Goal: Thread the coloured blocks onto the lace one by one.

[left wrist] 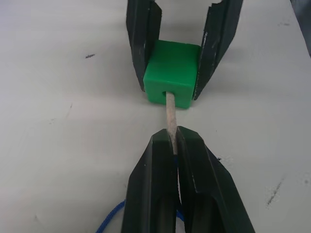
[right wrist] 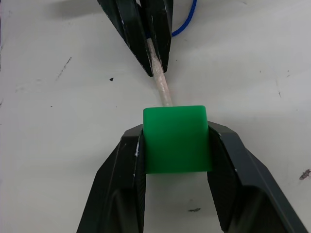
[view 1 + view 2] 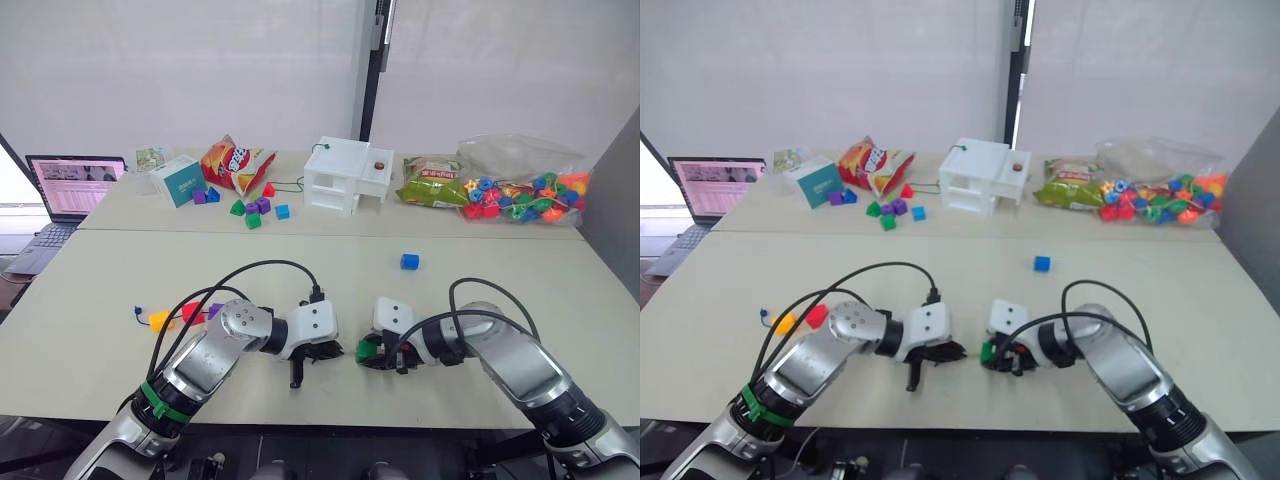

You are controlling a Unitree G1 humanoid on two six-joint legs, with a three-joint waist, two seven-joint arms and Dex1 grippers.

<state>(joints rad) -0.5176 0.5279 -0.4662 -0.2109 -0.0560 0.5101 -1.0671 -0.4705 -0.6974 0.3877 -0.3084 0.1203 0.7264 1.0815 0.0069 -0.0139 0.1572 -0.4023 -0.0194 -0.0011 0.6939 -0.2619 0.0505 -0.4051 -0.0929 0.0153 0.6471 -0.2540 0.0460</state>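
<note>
**Lace tip entering the green block between the two grippers**

Between the two grippers, low on the near table (image 3: pixel 500 270), the work is tightly gathered. From the left eye view, the left gripper (image 3: pixel 322 352) and the right gripper (image 3: pixel 372 352) face each other, nearly touching, with the green block (image 3: pixel 367 349) at the right gripper's tips. Behind the left arm lie the yellow-orange block (image 3: pixel 159 320), red block (image 3: pixel 191 312) and purple block (image 3: pixel 214 309), close together in a row, with the lace's knotted end (image 3: pixel 137 311) just beyond the yellow-orange one. A blue block (image 3: pixel 409 261) sits alone, well beyond the right gripper.

From the left wrist view, the left gripper's fingers (image 1: pixel 155 189) are closed narrowly on the lace (image 1: pixel 171 124), whose pale stiff tip runs straight out along the gripper's own axis and enters the hole in the green block's facing side. Blue cord trails back beside the fingers.

From the right wrist view, the right gripper's fingers (image 2: pixel 121 179) clamp the green block on two opposite sides. The tip's long axis points toward this gripper, slightly slanted, meeting the block's far face.
</note>
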